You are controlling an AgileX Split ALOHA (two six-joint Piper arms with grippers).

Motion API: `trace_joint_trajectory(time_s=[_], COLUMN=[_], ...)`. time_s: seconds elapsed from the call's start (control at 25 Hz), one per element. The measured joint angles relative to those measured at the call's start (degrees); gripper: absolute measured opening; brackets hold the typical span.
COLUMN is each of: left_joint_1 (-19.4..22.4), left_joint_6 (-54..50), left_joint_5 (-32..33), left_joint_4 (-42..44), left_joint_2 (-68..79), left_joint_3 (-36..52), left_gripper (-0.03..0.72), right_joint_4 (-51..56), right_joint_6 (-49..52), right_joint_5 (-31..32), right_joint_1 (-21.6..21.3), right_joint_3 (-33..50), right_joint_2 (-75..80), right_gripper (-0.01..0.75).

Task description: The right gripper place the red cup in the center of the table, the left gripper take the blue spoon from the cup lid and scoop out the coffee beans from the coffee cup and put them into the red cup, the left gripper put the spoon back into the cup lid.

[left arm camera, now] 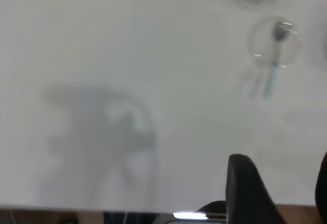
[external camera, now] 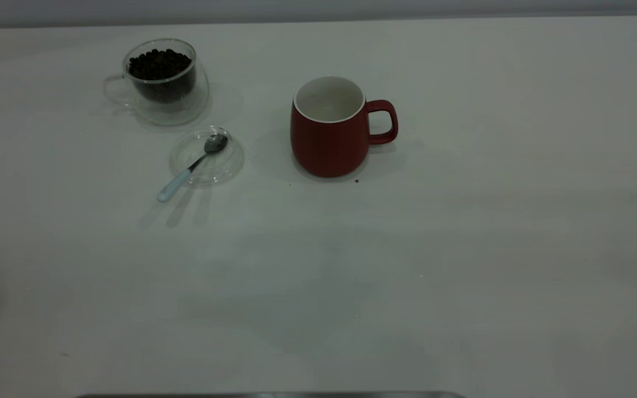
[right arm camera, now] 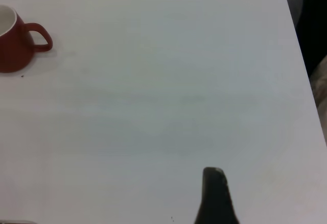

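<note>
The red cup [external camera: 329, 135] stands upright near the middle of the table [external camera: 407, 265], handle to the right, its white inside showing no beans. It also shows in the right wrist view [right arm camera: 13, 42]. The coffee cup [external camera: 161, 80] with coffee beans [external camera: 159, 63] stands at the far left. In front of it the cup lid [external camera: 224, 163] holds the blue spoon [external camera: 191, 168], handle sticking out over the table. In the left wrist view the lid [left arm camera: 291, 47] and spoon [left arm camera: 272, 78] lie far ahead. My left gripper [left arm camera: 283, 183] is open and empty at the table's near edge. My right gripper [right arm camera: 214, 196] is far from the red cup.
A tiny dark speck [external camera: 357, 180] lies on the table by the red cup's base. Neither arm shows in the exterior view. The table's right edge [right arm camera: 301, 60] shows in the right wrist view, with dark things beyond it.
</note>
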Motion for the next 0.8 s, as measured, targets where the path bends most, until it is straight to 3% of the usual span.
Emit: trace_joint_trajectory(time_s=[0.12, 0.24, 0.6, 0.8], left_joint_1=[-8.73, -13.67, -14.90, -14.96], left_joint_6=[2.03, 1.60, -6.27, -6.56], left_joint_5=[1.85, 4.24, 4.24, 4.24], left_joint_4=[0.90, 2.50, 12.05, 12.73], left_joint_2=[-3.31, -7.42, -23.40, -34.64], left_joint_3=[0.00, 0.72, 19.20, 29.40], left_gripper=[0.388, 0.388, 0.387, 0.387], right_joint_4=[0.00, 0.00, 0.00, 0.00], right_joint_6=[0.00, 0.00, 0.00, 0.00], right_joint_5=[0.00, 0.00, 0.00, 0.00], right_joint_1=[0.00, 0.00, 0.00, 0.00], right_joint_3=[0.00, 0.00, 0.00, 0.00], right_joint_2=[0.00, 0.00, 0.00, 0.00], right_gripper=[0.573, 0.573, 0.573, 0.573])
